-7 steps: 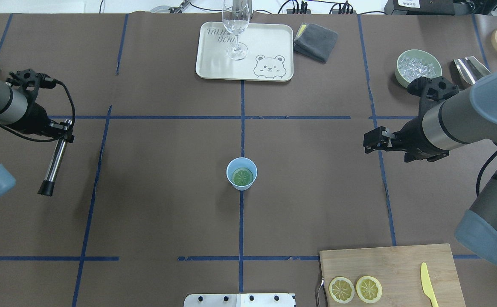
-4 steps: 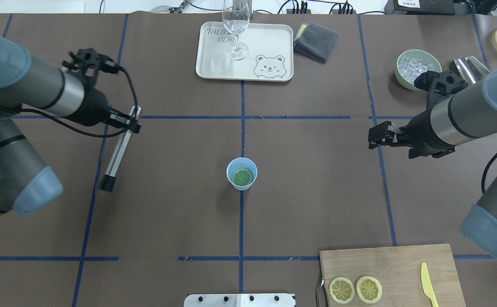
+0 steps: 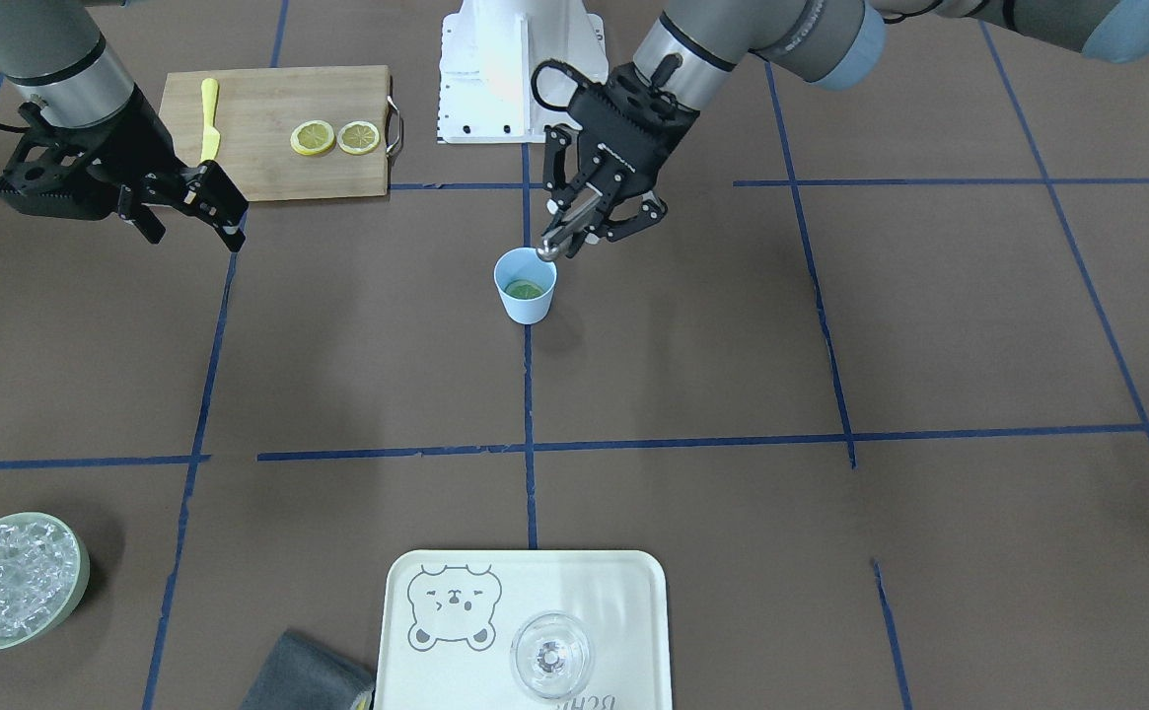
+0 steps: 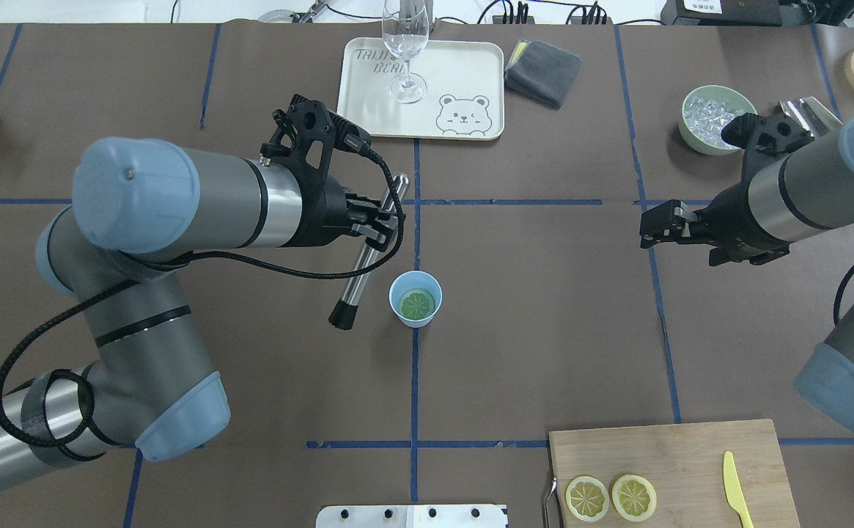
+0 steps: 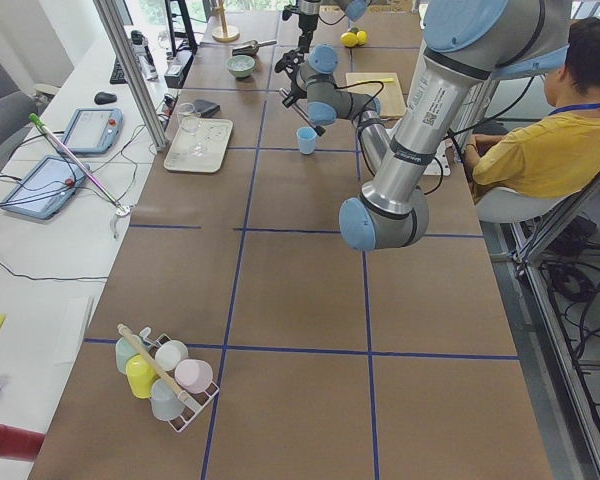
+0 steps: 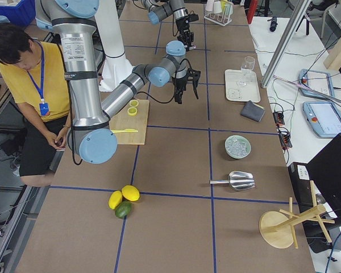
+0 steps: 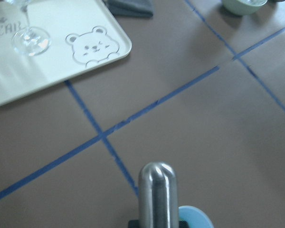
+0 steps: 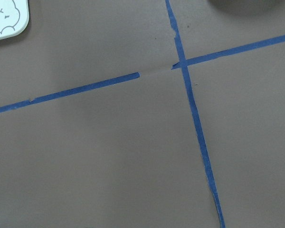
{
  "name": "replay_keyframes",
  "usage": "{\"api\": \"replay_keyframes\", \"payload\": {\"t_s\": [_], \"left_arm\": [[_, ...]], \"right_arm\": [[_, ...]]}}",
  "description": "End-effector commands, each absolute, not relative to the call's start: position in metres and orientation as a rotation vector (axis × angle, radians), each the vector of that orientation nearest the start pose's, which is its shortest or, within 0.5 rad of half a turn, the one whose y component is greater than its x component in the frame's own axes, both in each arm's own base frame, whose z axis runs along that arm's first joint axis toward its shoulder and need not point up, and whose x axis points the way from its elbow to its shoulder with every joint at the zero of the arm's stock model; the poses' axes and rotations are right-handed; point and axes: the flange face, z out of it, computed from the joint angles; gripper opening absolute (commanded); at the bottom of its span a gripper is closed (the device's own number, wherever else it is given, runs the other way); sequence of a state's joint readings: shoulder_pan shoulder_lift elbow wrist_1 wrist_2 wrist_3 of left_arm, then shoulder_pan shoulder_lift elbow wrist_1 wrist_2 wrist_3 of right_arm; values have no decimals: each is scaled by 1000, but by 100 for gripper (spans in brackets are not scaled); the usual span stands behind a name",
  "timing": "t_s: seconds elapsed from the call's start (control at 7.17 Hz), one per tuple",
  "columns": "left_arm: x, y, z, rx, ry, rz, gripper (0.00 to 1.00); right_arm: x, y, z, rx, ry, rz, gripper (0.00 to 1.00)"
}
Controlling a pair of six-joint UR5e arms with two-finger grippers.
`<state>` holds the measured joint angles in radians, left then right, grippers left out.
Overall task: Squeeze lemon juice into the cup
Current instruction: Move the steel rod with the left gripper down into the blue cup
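The light-blue cup [image 4: 416, 290] stands at the table's middle with a lemon slice [image 4: 417, 304] lying flat inside it; both show in the front view, cup [image 3: 525, 301] and slice [image 3: 524, 289]. My left gripper [image 4: 379, 220] is shut on a metal rod [image 4: 368, 249] with a black end, held tilted just left of the cup. In the front view the rod's rounded end [image 3: 546, 252] is by the cup's rim. The left wrist view shows the rod [image 7: 156, 194] and the cup's rim [image 7: 198, 217]. My right gripper [image 4: 646, 229] is open and empty, far right of the cup.
A wooden board [image 4: 690, 447] at the front right holds two more lemon slices [image 4: 587, 498] and a yellow knife [image 4: 736, 488]. A tray [image 4: 470, 73] with a clear glass [image 4: 406, 44] and a grey cloth [image 4: 544, 70] lie at the back. A bowl of ice [image 4: 701, 110] stands far right.
My left arm has swung from the table's left edge to just left of the cup, carrying the rod. My right gripper has drifted slightly right and back.
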<state>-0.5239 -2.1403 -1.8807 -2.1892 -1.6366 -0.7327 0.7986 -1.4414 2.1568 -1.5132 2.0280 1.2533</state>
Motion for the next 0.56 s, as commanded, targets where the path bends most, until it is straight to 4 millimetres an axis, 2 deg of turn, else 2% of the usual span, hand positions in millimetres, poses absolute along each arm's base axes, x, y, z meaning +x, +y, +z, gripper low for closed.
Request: {"api": "replay_keyframes", "payload": {"t_s": [0.0, 0.14, 0.28, 0.42], "left_arm": [[483, -360, 147, 1199, 1236, 13, 0], [520, -335, 160, 1210, 1220, -33, 0], [519, -337, 160, 1251, 1172, -77, 0], [519, -336, 159, 1289, 1140, -39, 0]], "right_arm": [[-272, -410, 324, 31, -872, 278, 100], [-273, -409, 326, 28, -868, 278, 100], [-270, -410, 329, 27, -863, 284, 100], [-264, -413, 331, 32, -860, 289, 100]]}}
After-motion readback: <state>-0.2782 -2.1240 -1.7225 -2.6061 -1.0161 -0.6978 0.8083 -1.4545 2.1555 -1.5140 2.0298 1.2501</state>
